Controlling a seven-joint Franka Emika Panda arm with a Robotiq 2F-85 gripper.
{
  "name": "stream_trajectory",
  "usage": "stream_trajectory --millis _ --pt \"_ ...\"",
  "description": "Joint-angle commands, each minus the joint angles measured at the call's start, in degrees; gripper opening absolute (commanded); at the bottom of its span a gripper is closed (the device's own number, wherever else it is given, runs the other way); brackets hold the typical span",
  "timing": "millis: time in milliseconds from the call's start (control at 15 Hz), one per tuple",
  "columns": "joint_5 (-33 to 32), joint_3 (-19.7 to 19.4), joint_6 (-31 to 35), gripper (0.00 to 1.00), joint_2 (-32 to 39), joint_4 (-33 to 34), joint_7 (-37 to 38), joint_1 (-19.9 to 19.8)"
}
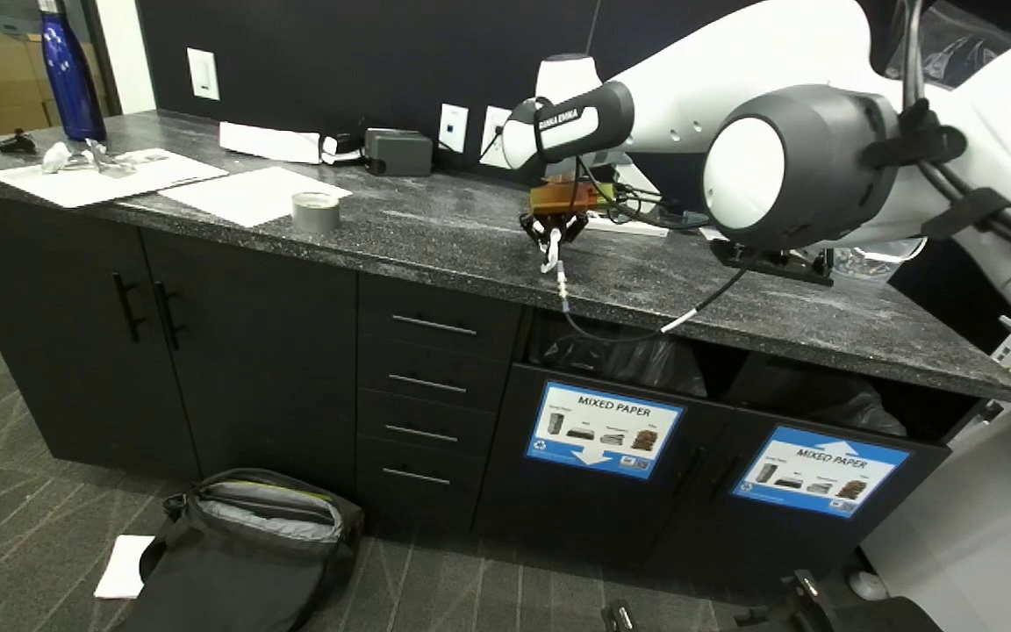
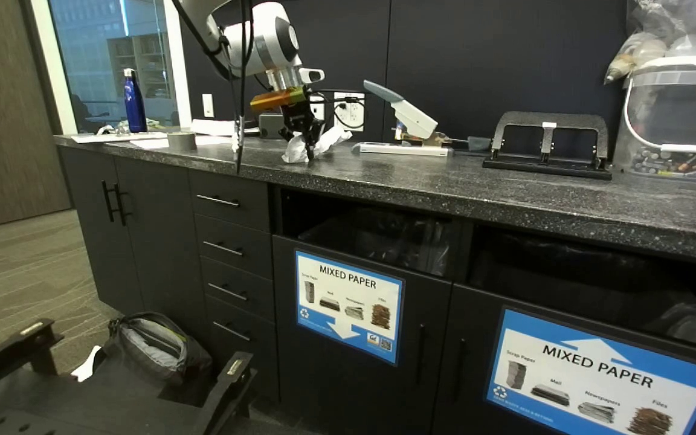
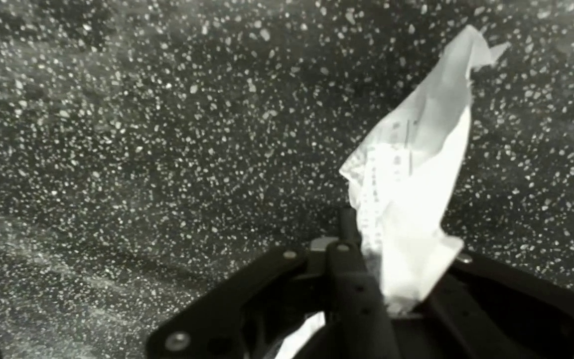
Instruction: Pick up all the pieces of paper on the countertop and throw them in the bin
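the end effector pinches the paper low over the worktop, not yet at the left bin; its crumpled ends jut out and could catch the worktop's near edge, tugging it free.

Crumpled paper glares white in your wrist view, part of its print washed out, while the jaws sink toward black and the speckled tabletop reads almost colourless. In an exterior view, your robot arm shines near-white against a dark wall, the wide framing leans the cabinets inward toward the floor, and smaller lettering on the signs blurs. In an exterior view, you get a bright streak on a bluish glass pane and dull glints on a shadowed bin liner.
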Motion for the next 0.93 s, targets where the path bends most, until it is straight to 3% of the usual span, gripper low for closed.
stream_trajectory --millis 0,533,867 --pt "2.93 3.72 -2.97 0.09 -5.04 -8.16 -7.65 -3.11" --pt "5.79 7.17 -8.8 0.09 -17.28 -27.07 -12.17 -7.08" --pt "5.75 7.23 -3.46 0.1 -24.3 -38.68 -13.42 -8.52"
